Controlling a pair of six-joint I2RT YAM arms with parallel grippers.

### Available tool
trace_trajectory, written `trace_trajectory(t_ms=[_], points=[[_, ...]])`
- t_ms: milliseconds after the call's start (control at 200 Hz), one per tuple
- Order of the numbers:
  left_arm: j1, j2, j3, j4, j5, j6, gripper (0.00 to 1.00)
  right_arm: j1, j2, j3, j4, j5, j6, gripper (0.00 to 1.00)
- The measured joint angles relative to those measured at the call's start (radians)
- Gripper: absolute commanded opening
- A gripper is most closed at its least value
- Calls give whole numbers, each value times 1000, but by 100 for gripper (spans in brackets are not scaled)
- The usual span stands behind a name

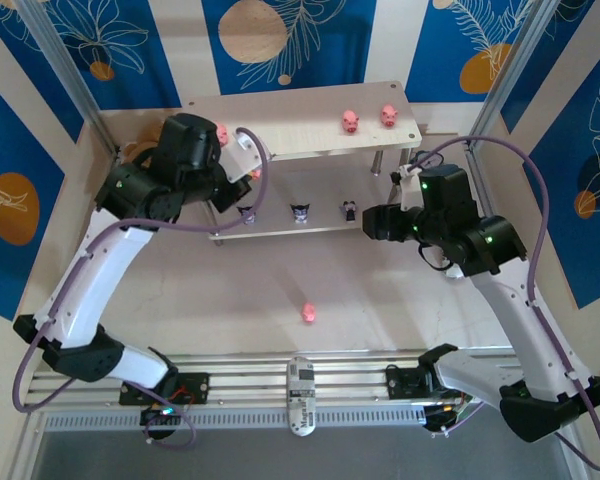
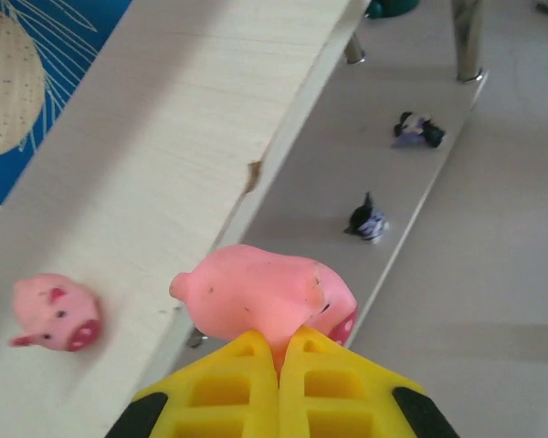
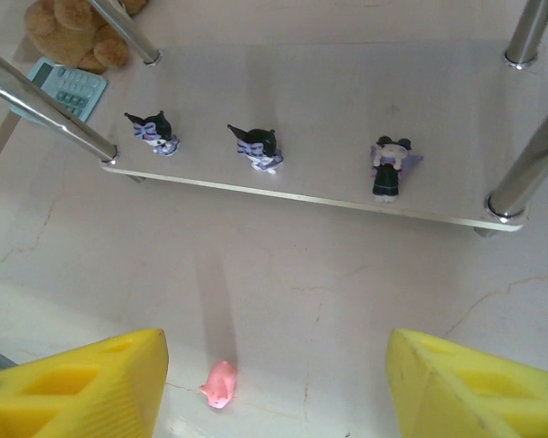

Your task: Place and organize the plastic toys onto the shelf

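Note:
My left gripper [image 2: 279, 342] is shut on a pink pig [image 2: 265, 297], held over the front edge of the shelf's top board [image 2: 164, 137]. Another pig [image 2: 55, 313] stands on that board to the left. From above, two more pigs [image 1: 350, 122] [image 1: 388, 115] stand at the top board's right end. Three dark figurines [image 3: 155, 132] [image 3: 260, 146] [image 3: 388, 164] line the lower board [image 3: 301, 100]. One pig [image 3: 219, 383] lies on the table in front of the shelf. My right gripper [image 3: 274, 365] hangs open high above the table, that pig below and just inside its left finger.
A brown plush bear [image 3: 73, 27] and a teal calculator [image 3: 68, 88] sit by the shelf's left end. Silver legs [image 3: 530, 173] stand at the shelf corners. An aluminium rail [image 1: 300, 385] runs along the near table edge between the arm bases.

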Motion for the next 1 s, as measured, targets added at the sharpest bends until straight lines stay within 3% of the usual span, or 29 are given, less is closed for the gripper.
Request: trace_trajectory(t_ms=[300, 595, 1000], points=[[147, 104, 85, 3, 152, 120, 0, 45, 42, 16, 0, 35, 0, 65], [154, 170, 191, 37, 230, 158, 0, 69, 74, 26, 6, 48, 0, 65], [155, 271, 279, 45, 248, 178, 0, 74, 75, 26, 8, 56, 0, 65]])
